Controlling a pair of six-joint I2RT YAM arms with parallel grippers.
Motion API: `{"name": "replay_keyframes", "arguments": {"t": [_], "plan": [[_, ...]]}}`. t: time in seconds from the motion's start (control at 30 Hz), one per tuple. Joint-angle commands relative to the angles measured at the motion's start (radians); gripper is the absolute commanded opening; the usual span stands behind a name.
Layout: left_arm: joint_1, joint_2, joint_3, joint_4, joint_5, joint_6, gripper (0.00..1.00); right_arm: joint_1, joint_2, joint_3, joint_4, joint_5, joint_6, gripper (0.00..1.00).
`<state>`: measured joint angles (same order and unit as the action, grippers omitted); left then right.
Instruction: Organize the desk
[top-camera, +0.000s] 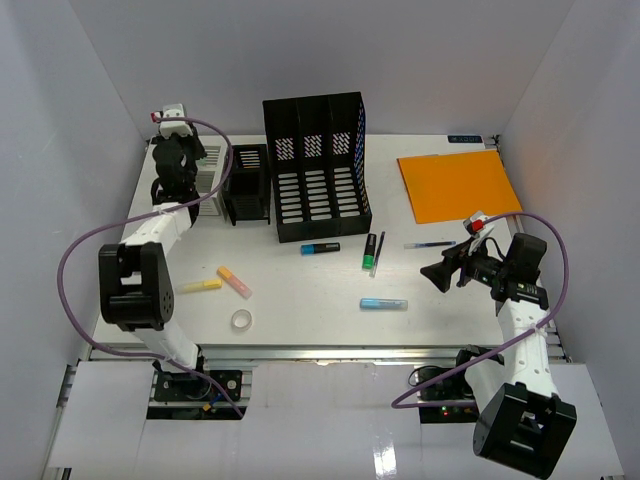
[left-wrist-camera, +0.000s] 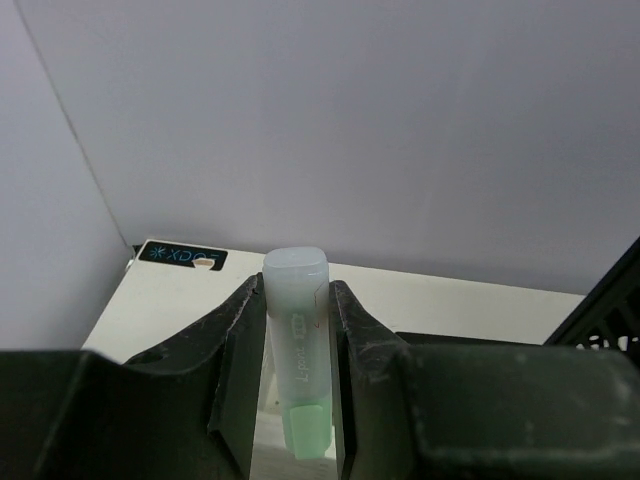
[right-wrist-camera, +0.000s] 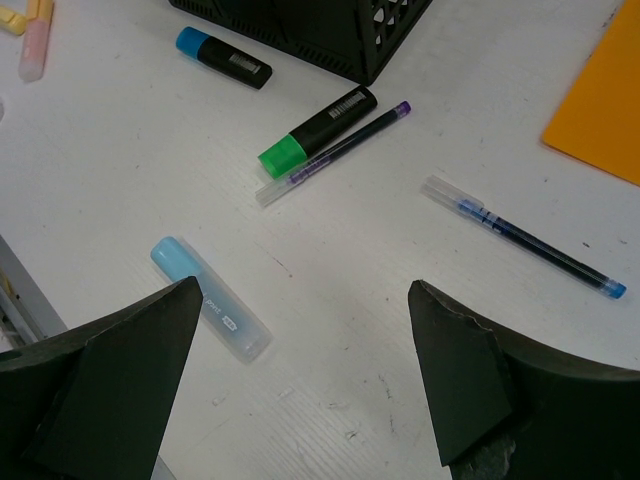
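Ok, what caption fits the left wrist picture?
Left gripper clamps a pale green highlighter near a corner of the desk.

Black three-slot file rack (top-camera: 318, 165) stands at rear centre of the surface (top-camera: 300, 300).
Just left of rack: black mesh pen holder (top-camera: 247, 185).
Right of rack: orange folder (top-camera: 458, 185).
In front of rack: blue-capped marker (top-camera: 320, 248), green-capped marker (top-camera: 370, 252), light blue highlighter (top-camera: 384, 304).
Front-left of rack: yellow highlighter (top-camera: 200, 285), orange highlighter (top-camera: 235, 282), tape roll (top-camera: 242, 320).
Front-right of rack: right end effector (top-camera: 440, 272), jaws apart.

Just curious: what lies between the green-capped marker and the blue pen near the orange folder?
A slim purple pen, right beside the green-capped marker; the rest toward the blue pen is bare desk. The right wrist view shows it.
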<state>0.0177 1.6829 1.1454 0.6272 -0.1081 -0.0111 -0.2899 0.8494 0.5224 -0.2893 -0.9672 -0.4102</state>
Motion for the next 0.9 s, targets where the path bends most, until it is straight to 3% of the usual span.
{"name": "replay_keyframes", "arguments": {"t": [0.0, 0.23, 0.43, 0.53, 0.63, 0.77, 0.87], "plan": [[-0.001, 0.082, 0.094, 0.148, 0.068, 0.052, 0.00, 0.008, 0.007, 0.028, 0.007, -0.001, -0.022, 0.90], [-0.001, 0.191, 0.177, 0.190, 0.070, 0.057, 0.00, 0.008, 0.017, 0.030, 0.004, 0.004, -0.028, 0.90], [-0.009, 0.229, 0.149, 0.197, 0.080, 0.061, 0.01, 0.009, 0.020, 0.030, 0.002, 0.003, -0.030, 0.90], [-0.034, 0.233, 0.108, 0.218, 0.078, 0.055, 0.11, 0.009, 0.020, 0.030, 0.002, 0.004, -0.032, 0.90], [-0.035, 0.229, 0.084, 0.218, 0.077, 0.046, 0.32, 0.009, 0.020, 0.032, -0.002, 0.004, -0.032, 0.90], [-0.035, 0.215, 0.080, 0.191, 0.065, 0.037, 0.50, 0.009, 0.017, 0.033, -0.004, 0.004, -0.035, 0.90], [-0.035, 0.197, 0.078, 0.174, 0.053, 0.031, 0.56, 0.009, 0.018, 0.033, -0.007, 0.005, -0.038, 0.90]]}}
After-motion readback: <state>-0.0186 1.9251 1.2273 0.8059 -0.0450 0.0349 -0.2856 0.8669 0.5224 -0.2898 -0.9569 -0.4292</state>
